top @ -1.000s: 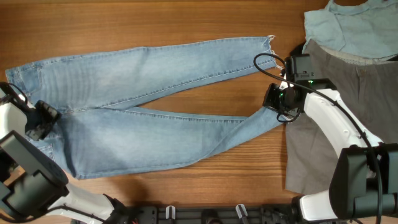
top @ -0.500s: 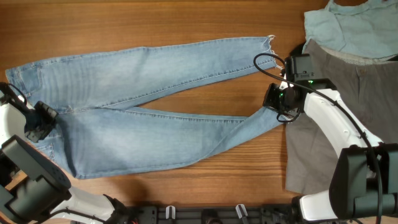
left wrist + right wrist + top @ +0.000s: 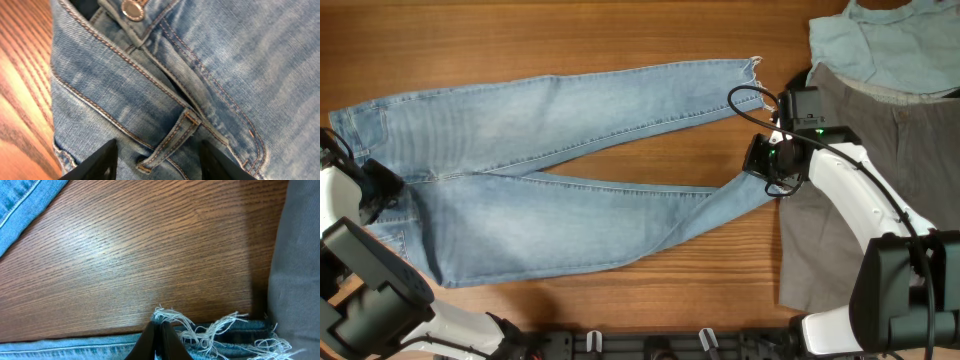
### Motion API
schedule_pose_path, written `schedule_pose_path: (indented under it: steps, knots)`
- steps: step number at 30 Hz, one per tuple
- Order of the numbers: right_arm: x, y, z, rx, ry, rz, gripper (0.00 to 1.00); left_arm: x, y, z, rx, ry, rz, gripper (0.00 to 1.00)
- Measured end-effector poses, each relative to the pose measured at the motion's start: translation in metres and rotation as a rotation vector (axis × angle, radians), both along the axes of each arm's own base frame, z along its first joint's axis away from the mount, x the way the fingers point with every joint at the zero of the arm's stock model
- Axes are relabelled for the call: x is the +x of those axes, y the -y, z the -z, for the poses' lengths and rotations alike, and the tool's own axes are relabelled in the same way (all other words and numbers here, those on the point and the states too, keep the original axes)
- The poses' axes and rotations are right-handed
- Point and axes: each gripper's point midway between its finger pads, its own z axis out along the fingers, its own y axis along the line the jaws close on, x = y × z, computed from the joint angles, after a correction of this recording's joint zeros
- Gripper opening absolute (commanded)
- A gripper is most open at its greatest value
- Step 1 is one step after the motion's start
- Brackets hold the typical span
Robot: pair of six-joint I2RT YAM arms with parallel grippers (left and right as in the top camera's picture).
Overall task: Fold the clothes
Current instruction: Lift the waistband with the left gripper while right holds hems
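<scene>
Claw status: the left claw (image 3: pixel 159 152) stands with its fingers apart over the waistband of the jeans (image 3: pixel 550 200), straddling a belt loop (image 3: pixel 170 142). A metal button (image 3: pixel 133 8) sits further along the band. The right claw (image 3: pixel 160 336) is pressed together, clamped on the frayed hem of the lower leg. The jeans lie flat on the wooden table (image 3: pixel 570 40), waistband at the left and legs spread in a V to the right. Grey trousers (image 3: pixel 880 180) lie just beside the right claw, and a pale teal shirt (image 3: pixel 880 40) overlaps their top.
</scene>
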Motion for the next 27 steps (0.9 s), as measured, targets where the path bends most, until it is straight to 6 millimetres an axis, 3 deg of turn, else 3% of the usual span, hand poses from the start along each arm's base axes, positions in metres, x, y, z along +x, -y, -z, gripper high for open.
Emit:
schedule_pose_path:
  steps: [9, 18, 24, 26, 27]
  knots:
    - [0.000, 0.000, 0.000, 0.000, 0.000, 0.000, 0.05, 0.004, 0.012, 0.026, -0.084, -0.018, 0.058, 0.54]
    - [0.000, 0.000, 0.000, 0.000, 0.000, 0.000, 0.05, 0.009, 0.013, 0.032, -0.094, -0.007, 0.084, 0.04]
    - [0.000, 0.000, 0.000, 0.000, -0.001, -0.001, 0.06, 0.007, 0.016, 0.024, -0.122, -0.026, 0.083, 0.04]
    - [-0.001, 0.000, 0.000, -0.001, -0.002, -0.004, 0.06, 0.007, 0.016, 0.017, -0.130, -0.035, 0.083, 0.04]
    - [-0.001, 0.000, -0.002, -0.002, 0.001, -0.007, 0.05, 0.009, 0.014, 0.004, -0.127, -0.032, 0.082, 0.04]
